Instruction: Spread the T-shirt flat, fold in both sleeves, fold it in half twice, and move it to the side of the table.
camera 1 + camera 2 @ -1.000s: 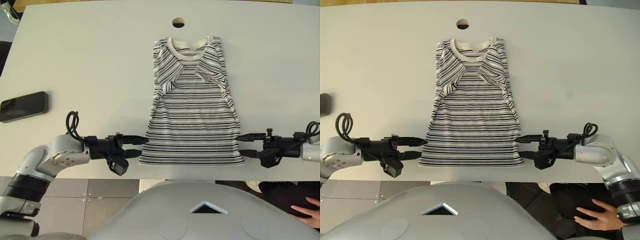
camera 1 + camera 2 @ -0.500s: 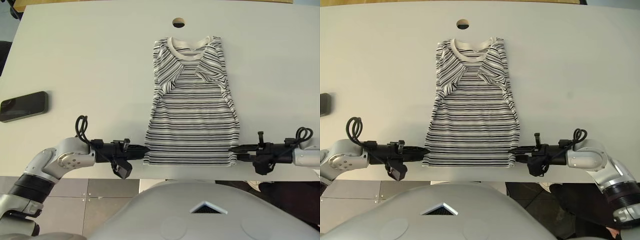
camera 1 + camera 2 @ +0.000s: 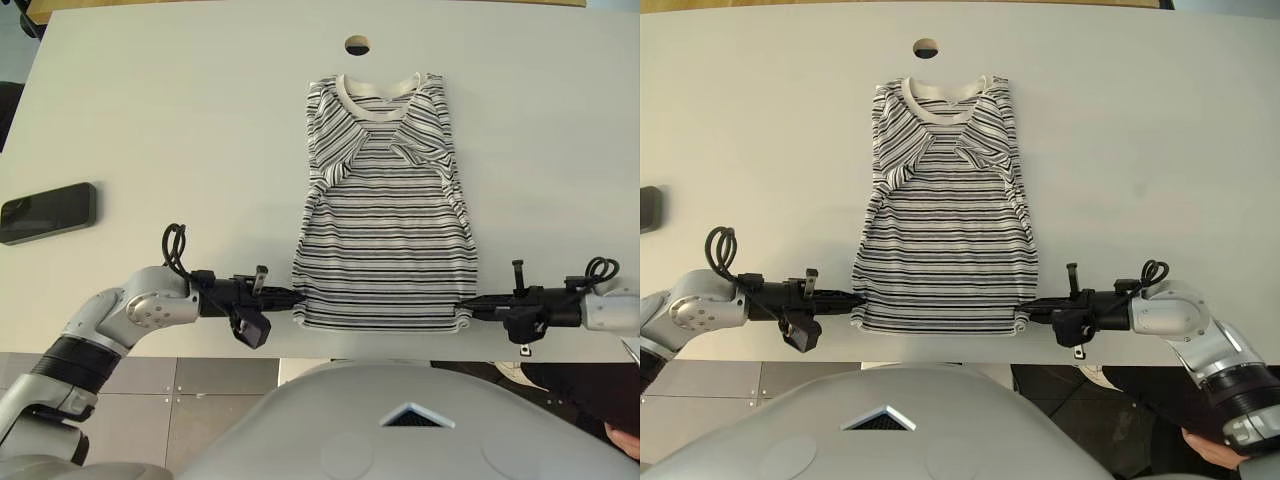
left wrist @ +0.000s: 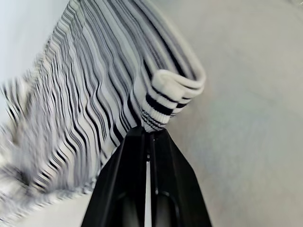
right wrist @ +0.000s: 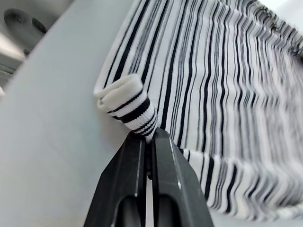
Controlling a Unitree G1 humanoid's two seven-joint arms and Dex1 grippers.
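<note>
T-shirt (image 3: 385, 210) lies sleeves-in, collar just beside the table hole (image 3: 356, 45) | left gripper (image 3: 296, 297) and right gripper (image 3: 462, 308) each pinched closed on a hem corner, far from the hole | advice: lift both corners evenly, carry hem toward the hole, align with collar

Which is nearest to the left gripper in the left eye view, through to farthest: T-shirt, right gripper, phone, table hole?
1. The T-shirt: the left gripper grips its near left corner.
2. The right gripper: across the hem, on the near right corner.
3. The phone, far left, and the hole, at the far edge: too close to call.
</note>
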